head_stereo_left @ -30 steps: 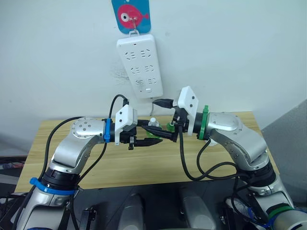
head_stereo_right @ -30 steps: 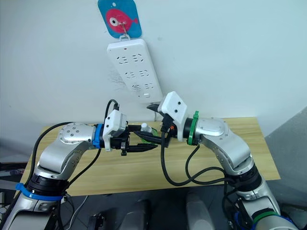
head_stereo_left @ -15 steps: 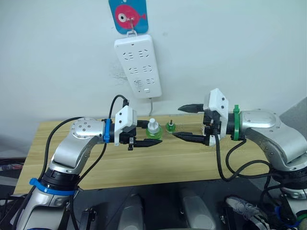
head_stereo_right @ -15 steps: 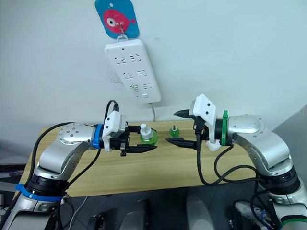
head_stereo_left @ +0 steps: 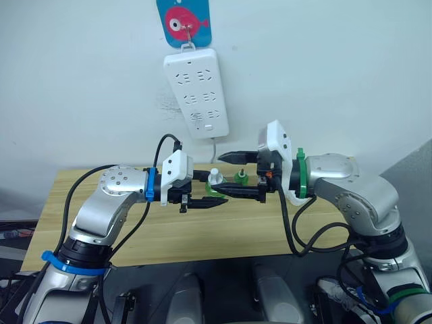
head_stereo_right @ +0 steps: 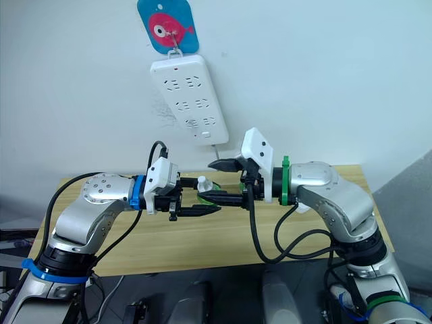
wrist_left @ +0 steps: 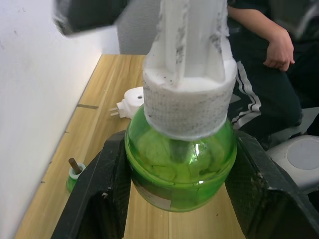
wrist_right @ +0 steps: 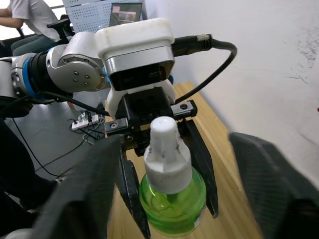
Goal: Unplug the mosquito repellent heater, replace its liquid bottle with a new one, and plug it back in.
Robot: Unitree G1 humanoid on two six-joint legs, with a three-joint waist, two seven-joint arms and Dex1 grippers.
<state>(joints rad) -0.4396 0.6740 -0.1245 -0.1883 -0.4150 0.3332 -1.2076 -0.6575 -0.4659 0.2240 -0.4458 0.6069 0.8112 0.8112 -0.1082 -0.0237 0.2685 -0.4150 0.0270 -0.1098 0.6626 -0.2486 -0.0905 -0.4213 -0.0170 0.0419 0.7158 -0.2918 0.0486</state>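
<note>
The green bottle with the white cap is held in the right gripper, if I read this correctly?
Not quite: the left gripper holds the green bottle, as the left wrist view shows. The right gripper is open around its white cap.

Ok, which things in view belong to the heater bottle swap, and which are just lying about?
Job:
mosquito repellent heater, lying on the table
capped green liquid bottle, in the left gripper
small green bottle with a wick
wall power strip

Just about:
fish hanger above the strip
seated person
</note>
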